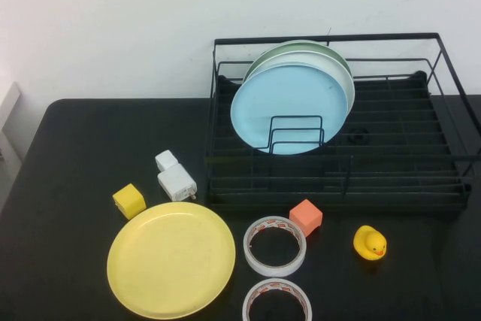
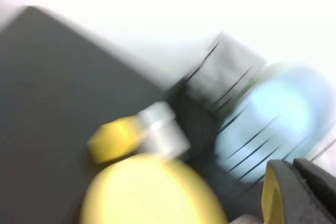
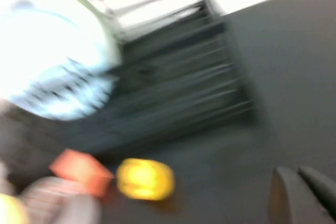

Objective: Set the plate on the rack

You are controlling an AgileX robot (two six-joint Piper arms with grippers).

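Observation:
The yellow plate (image 1: 171, 258) lies flat on the black table at the front left, and shows blurred in the left wrist view (image 2: 149, 192). The black wire rack (image 1: 338, 186) stands at the back right and holds a light blue plate (image 1: 289, 107) upright, with paler plates behind it. Neither arm shows in the high view. My left gripper (image 2: 291, 163) hangs above the table on the near side of the yellow plate, its fingers close together and empty. My right gripper (image 3: 295, 171) hangs above the table short of the rack (image 3: 184, 103), fingers close together and empty.
A yellow cube (image 1: 129, 201) and a white adapter (image 1: 176, 183) lie just behind the yellow plate. Two tape rolls (image 1: 275, 246) lie to its right. An orange cube (image 1: 306, 217) and a rubber duck (image 1: 370, 243) sit in front of the rack.

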